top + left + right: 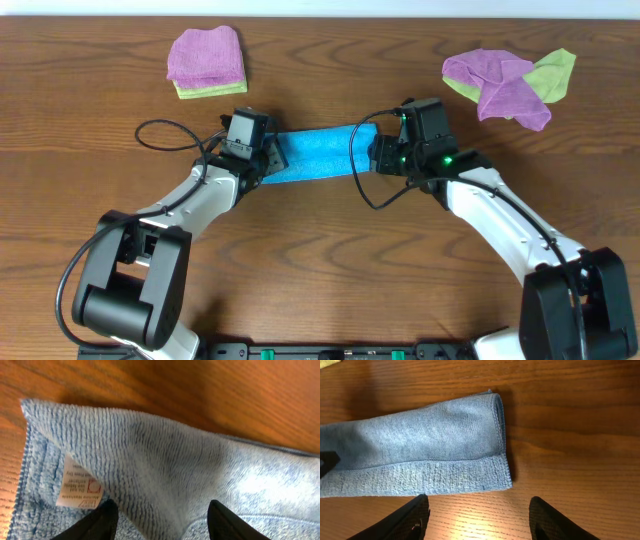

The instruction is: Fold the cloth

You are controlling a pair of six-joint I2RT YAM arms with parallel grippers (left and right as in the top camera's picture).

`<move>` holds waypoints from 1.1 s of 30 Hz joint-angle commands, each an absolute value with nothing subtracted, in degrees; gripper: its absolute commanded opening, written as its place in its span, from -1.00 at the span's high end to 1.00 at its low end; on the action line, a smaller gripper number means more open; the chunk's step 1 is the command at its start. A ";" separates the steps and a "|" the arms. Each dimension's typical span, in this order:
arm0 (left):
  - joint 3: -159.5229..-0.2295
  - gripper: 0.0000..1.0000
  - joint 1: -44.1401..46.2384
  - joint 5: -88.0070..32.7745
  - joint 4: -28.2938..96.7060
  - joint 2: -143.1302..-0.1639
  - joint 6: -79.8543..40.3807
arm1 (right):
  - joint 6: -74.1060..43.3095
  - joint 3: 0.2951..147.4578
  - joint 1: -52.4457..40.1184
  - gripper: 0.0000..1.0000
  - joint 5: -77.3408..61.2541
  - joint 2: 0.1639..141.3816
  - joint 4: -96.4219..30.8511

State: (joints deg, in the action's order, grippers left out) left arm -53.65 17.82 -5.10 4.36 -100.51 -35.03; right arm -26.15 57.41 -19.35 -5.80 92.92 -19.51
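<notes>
The sky-blue cloth [315,153] lies on the wooden table folded into a long strip between my two grippers. My left gripper [262,160] is at its left end. In the left wrist view the cloth [165,455] fills the lower part of the frame, a white care label [79,485] shows, and the open fingers [162,510] straddle a raised fold without clamping it. My right gripper [385,150] is at the right end. In the right wrist view the cloth's right end [420,455] lies just ahead of the open, empty fingers [479,505], which are over bare wood.
A folded purple cloth on a light green one [206,60] sits at the back left. Crumpled purple and light green cloths [510,85] lie at the back right. Black cables loop beside each wrist [165,135].
</notes>
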 commanded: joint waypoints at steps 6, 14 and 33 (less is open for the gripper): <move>-54.54 -0.11 17.65 -6.63 4.14 -99.96 -39.46 | -25.63 57.45 -19.53 -0.27 -6.07 92.14 -19.77; -54.54 -0.13 18.00 -7.05 4.01 -99.98 -45.23 | -25.63 57.45 -19.53 -0.27 -6.31 92.14 -19.75; -54.54 0.88 19.53 -4.99 0.82 -102.98 -42.06 | -24.56 57.45 -19.53 -0.25 -6.94 92.14 -21.32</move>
